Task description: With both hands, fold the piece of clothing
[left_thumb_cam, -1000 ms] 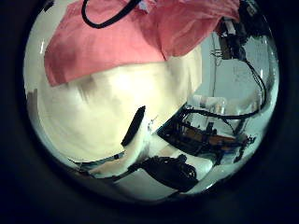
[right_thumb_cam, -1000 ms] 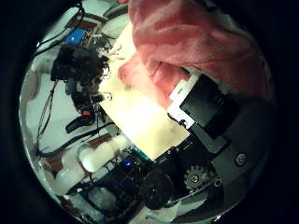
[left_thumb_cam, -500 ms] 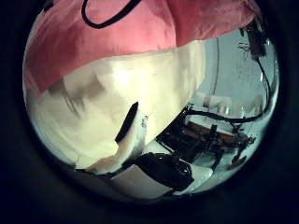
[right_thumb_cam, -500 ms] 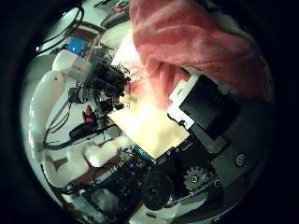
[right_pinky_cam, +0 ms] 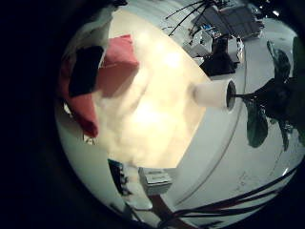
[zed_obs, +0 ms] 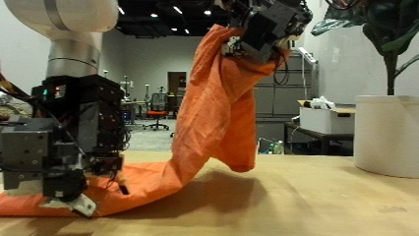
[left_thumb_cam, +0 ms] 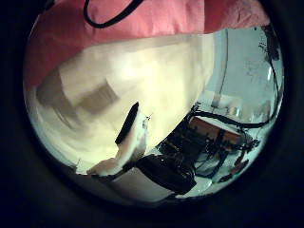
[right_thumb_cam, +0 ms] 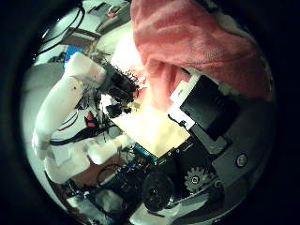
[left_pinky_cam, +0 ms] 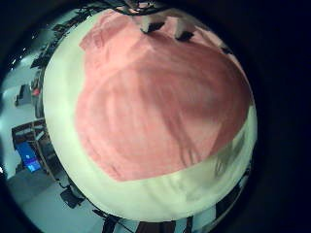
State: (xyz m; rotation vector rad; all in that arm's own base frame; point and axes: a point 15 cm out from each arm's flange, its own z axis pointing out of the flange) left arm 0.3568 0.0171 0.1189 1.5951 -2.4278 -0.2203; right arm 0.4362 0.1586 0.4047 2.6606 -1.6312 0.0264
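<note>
- Orange cloth [zed_obs: 216, 108] hanging in a long drape above the table [zed_obs: 328, 197]; upper end bunched high over the table, lower end trailing onto the table top and lying there in a flat strip.
- Right hand [zed_obs: 262, 29] raised well above the table; fingers curled tight round the upper end of the cloth, gripping it.
- Left hand [zed_obs: 59, 147] down at the table, sitting on the low end of the cloth; fingers bent down onto the fabric and pinching it; one white fingertip [zed_obs: 82, 205] touching the table top just beside the strip.
- Seen from the left palm's little finger side: cloth [left_pinky_cam: 160, 107] spread wide over the table [left_pinky_cam: 185, 189], bare table top showing round it.
- Seen from the left palm's thumb side: edge of the cloth [left_thumb_cam: 123, 24] across bare table [left_thumb_cam: 123, 85]; one of the hand's own fingers [left_thumb_cam: 133, 133] reaching in.
- Seen from the right palm's thumb side: cloth [right_thumb_cam: 187, 42] close and crumpled, pressed against a black finger [right_thumb_cam: 202, 103]; white arm [right_thumb_cam: 66, 89] rising from the table beyond.
- Seen from the right palm's little finger side: fold of cloth [right_pinky_cam: 110, 72] hanging above the table [right_pinky_cam: 162, 114] with a dark finger over it.
- White pot [zed_obs: 387, 133] standing on the table, well apart from the cloth, with a leafy plant [zed_obs: 393, 39] rising from it.
</note>
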